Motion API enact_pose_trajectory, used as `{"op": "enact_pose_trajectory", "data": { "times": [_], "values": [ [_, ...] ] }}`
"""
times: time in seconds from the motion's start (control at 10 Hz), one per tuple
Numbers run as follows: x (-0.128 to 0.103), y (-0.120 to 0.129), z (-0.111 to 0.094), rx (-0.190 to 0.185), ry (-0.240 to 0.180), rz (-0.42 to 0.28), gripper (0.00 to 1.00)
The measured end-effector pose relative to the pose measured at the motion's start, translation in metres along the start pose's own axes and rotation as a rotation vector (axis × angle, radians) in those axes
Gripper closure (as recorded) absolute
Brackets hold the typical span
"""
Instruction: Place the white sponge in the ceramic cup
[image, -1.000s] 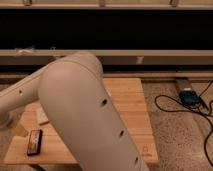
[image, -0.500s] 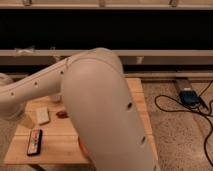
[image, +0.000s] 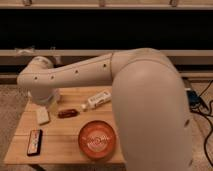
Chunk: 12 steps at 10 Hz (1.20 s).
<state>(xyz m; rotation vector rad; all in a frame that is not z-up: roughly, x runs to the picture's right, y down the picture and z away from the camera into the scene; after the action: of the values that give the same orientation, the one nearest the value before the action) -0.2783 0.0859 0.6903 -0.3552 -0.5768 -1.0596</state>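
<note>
Our big white arm (image: 80, 75) has swung left, so the pincer (image: 49, 101), apart or together we cannot tell, now hangs by the small soft white sponge (image: 43, 116), ready to grab it.

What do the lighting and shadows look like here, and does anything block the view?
Camera view: soft, even light on the wooden table; the bulky white arm blocks the table's right side; the gripper, at the back-left corner behind the small off-white sponge, lies mostly hidden under the wrist; the ceramic cup is not visible.
</note>
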Motion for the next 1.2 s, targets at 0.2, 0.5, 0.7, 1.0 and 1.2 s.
{"op": "enact_pose_trajectory", "data": {
  "times": [0.2,0.5,0.7,1.0,1.2],
  "values": [
    [0.024,0.025,-0.011,0.018,-0.008,-0.022,0.2],
    [0.046,0.029,-0.012,0.023,-0.022,-0.089,0.2],
    [0.053,0.014,-0.009,0.01,-0.031,-0.147,0.2],
    [0.065,-0.025,0.004,-0.005,-0.049,-0.232,0.2],
    [0.062,-0.053,0.028,-0.023,-0.086,-0.306,0.2]
  ]
}}
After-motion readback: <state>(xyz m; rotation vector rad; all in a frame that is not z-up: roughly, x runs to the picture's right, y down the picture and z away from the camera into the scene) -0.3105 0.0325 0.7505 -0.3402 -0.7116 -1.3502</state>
